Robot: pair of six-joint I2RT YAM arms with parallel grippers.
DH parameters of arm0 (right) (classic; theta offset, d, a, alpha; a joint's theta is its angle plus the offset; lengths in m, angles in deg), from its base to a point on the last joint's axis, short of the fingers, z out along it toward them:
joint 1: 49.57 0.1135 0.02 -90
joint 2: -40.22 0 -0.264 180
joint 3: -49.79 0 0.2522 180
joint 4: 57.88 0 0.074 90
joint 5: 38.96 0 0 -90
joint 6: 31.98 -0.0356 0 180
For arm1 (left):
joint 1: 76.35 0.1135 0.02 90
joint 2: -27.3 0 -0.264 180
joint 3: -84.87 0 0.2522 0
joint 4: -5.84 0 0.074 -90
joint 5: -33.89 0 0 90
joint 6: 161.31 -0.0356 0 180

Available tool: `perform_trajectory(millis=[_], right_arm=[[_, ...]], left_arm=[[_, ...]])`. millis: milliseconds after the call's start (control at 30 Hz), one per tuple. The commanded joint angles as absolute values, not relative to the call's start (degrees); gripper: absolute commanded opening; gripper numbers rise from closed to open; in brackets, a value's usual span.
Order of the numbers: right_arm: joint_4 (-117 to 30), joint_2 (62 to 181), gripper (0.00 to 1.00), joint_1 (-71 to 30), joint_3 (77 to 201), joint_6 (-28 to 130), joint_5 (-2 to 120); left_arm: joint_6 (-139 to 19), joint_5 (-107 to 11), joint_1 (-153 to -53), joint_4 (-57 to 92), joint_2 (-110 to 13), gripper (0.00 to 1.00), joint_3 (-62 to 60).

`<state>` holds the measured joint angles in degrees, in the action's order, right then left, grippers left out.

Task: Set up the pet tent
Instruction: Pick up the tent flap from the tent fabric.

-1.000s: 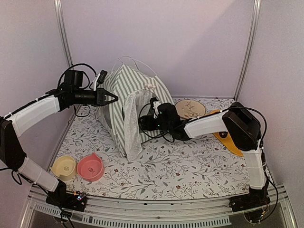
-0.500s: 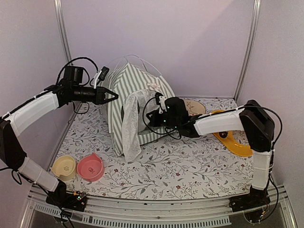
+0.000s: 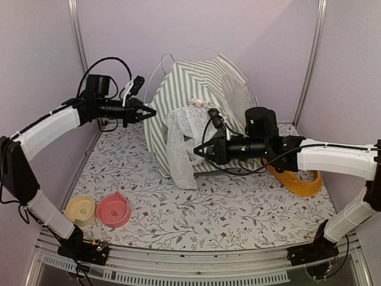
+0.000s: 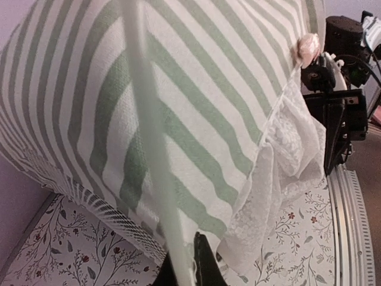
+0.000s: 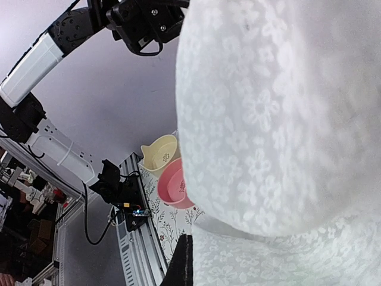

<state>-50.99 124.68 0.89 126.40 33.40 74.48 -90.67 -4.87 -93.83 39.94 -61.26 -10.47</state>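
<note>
Green-striped tent [image 3: 190, 89] tilted: with L jaws pinched shut on pole [image 4: 156, 149], lift slow; with R jaws closed, prob. on lace [image 3: 178, 149], tug gently w/o tearing.

Pale lilac walls [image 3: 250, 36] close in the back and both sides, with slim metal uprights [image 3: 75, 36] at the corners. The bench [image 3: 238, 214] wears a floral-print cover (little sprigs on white), with a metal rail [image 3: 196, 265] along its near edge. Soft, even light.
</note>
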Motion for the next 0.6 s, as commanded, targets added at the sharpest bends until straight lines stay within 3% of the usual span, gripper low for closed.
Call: perform_trajectory(millis=[0, 300, 367, 567], right_arm=[[-56.51, 118.01, 0.00, -1.64, 127.80, 32.53, 73.12], [-65.27, 117.72, 0.02, -2.79, 130.83, 25.19, 88.67], [-66.97, 118.98, 0.04, -2.79, 130.76, 22.26, 93.92], [-71.45, 126.43, 0.00, -1.05, 126.72, 12.26, 93.55]], left_arm=[[-96.90, -13.54, -91.57, 37.64, -62.24, 0.00, -5.91], [-98.44, -12.18, -89.52, 40.89, -66.58, 0.00, -8.16], [-95.52, -13.98, -89.50, 39.36, -66.81, 0.00, -8.48], [-79.03, -22.15, -91.25, 36.78, -69.10, 0.00, -12.84]])
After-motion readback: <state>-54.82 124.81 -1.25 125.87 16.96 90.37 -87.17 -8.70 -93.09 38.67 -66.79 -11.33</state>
